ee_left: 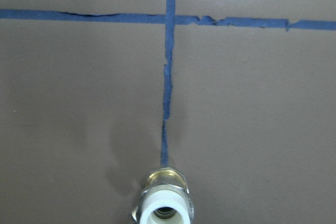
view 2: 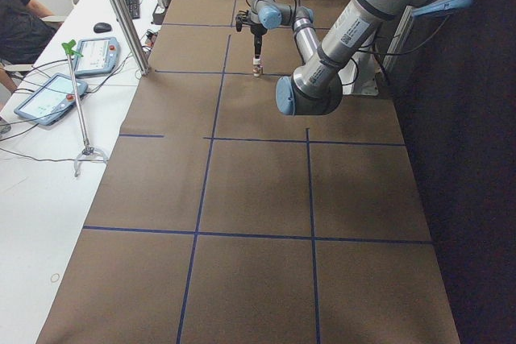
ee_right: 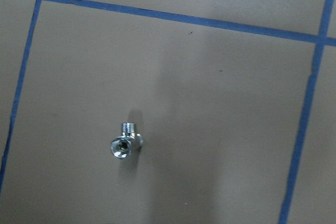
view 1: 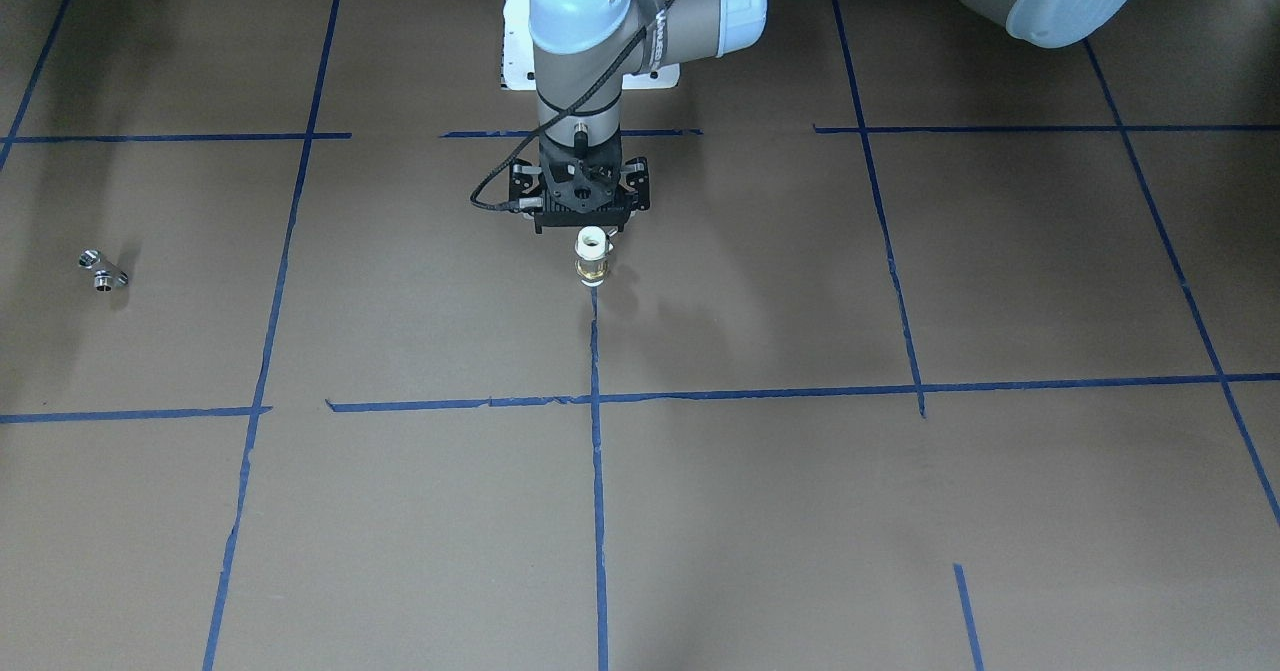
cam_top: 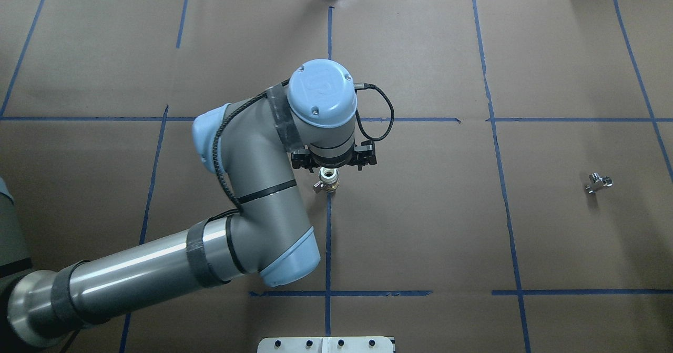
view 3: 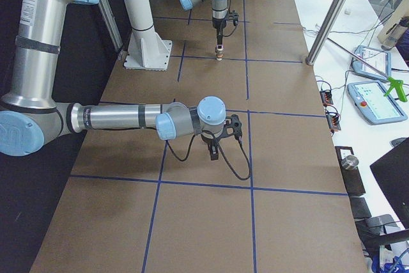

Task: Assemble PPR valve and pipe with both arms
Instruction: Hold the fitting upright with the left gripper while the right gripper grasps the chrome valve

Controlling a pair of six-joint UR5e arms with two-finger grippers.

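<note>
right arm (view 3: 121, 117): seen nearest in the exterior right view, stretched low over the desk (cam_top: 420, 227).
right hand (view 3: 215, 150): pointed down above the brown surface; whether its fingers are spread or pressed together cannot be told.
valve (ee_right: 126, 142): a small chrome piece, laid on the desk and shown from above in the right wrist view; kept well apart from the pipe fitting.
tape lines (view 1: 597, 511): blue, laid as a grid on the desk.
left arm (cam_top: 252, 184): reached to the desk's middle, wrist turned straight down.
left hand (view 1: 584, 219): held directly over the pipe fitting; the fingers are hidden, so a pinch cannot be told.
pipe fitting (view 1: 592, 256): white top, brass below, stood upright partway along a tape line.
</note>
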